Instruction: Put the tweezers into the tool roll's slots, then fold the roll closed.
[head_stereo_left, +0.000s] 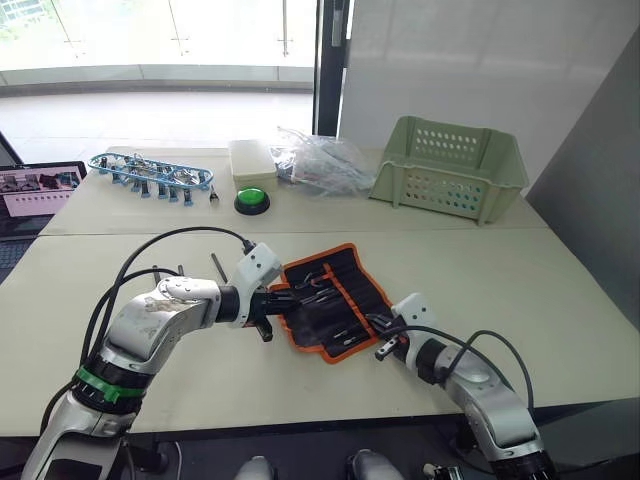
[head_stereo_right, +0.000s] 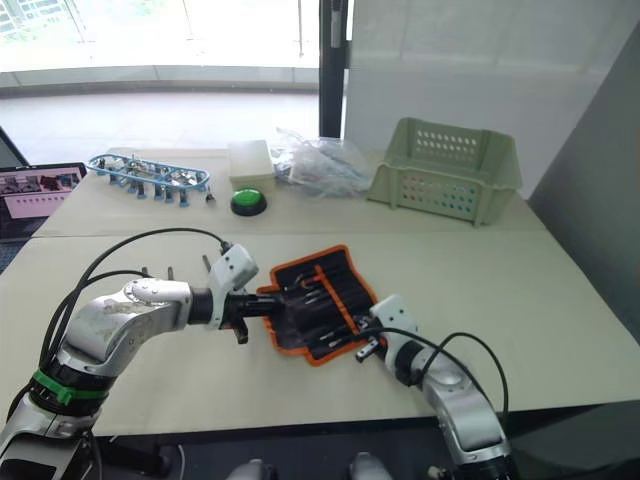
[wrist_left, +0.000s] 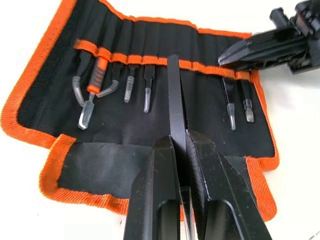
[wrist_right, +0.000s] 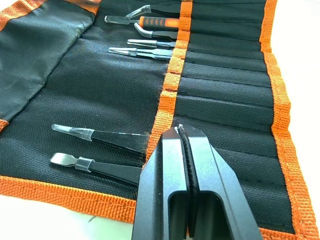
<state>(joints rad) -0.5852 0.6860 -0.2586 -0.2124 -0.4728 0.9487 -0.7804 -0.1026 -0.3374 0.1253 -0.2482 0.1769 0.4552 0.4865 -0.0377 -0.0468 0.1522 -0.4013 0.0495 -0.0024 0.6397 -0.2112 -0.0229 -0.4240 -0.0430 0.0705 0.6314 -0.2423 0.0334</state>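
The tool roll (head_stereo_left: 330, 298) is lying unrolled on the beige counter (head_stereo_left: 560, 290), a flat piece of woven black fabric bordered with ribbed orange edging. An orange strip (wrist_left: 150, 61) is running across the narrow slots (wrist_right: 225, 90). Several thin tweezers (wrist_left: 147, 90) with clear tip caps are being kept in the slots, and one orange-handled tool (wrist_left: 95, 80) is sitting among them. One more straight black tweezer (wrist_left: 175, 100) is being gripped by the left claw (wrist_left: 182, 142), clenched on it over the roll's loose flap. The right claw (wrist_right: 181, 131) is being held clenched with nothing between its fingers, over the orange strip. At the far side a pale green perforated plastic basket (head_stereo_left: 450, 165) is standing.
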